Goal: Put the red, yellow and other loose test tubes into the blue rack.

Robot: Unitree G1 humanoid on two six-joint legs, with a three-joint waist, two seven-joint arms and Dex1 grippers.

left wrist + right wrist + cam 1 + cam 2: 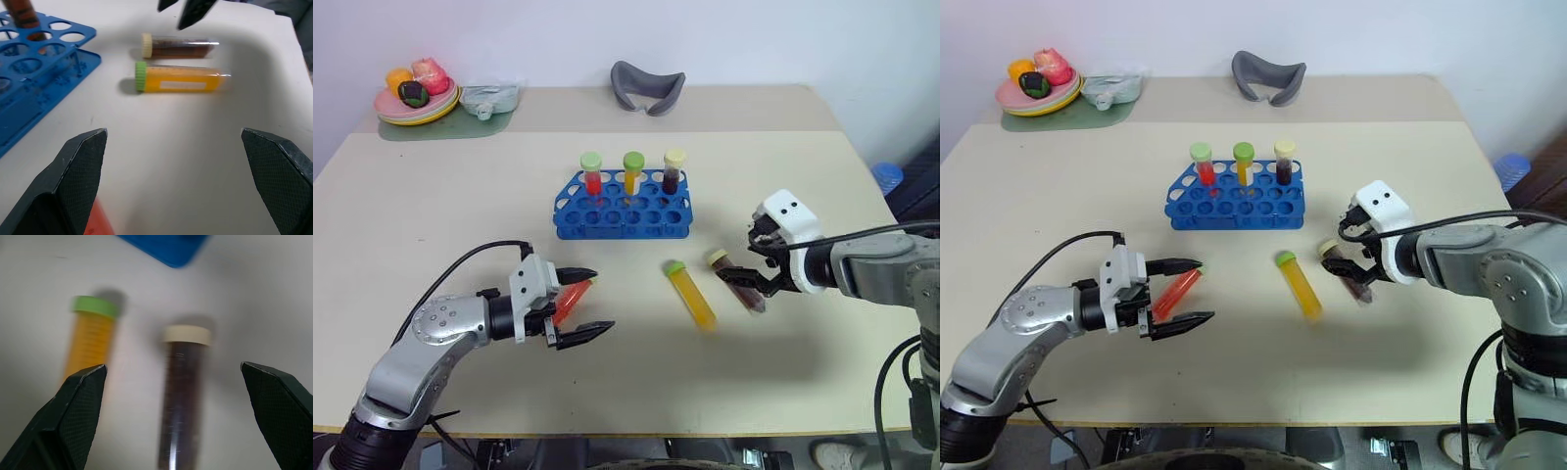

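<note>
The blue rack (623,228) stands mid-table with three capped tubes upright in its back row. Three loose test tubes lie on the table in front of it. The red one (570,302) lies below my open left gripper (582,305), which points to the right and is not closed on it. The yellow one (691,296) with a green cap lies in the middle. Beside it is the dark maroon one (736,281) with a pale cap. My right gripper (751,266) hovers over that tube, open, with one finger on each side of it (183,396).
A plate of toy food (416,98) and a small clear container (489,96) sit on a green mat at the back left. A grey curved object (648,86) lies at the back centre. Off the table's right edge is a blue object (886,176).
</note>
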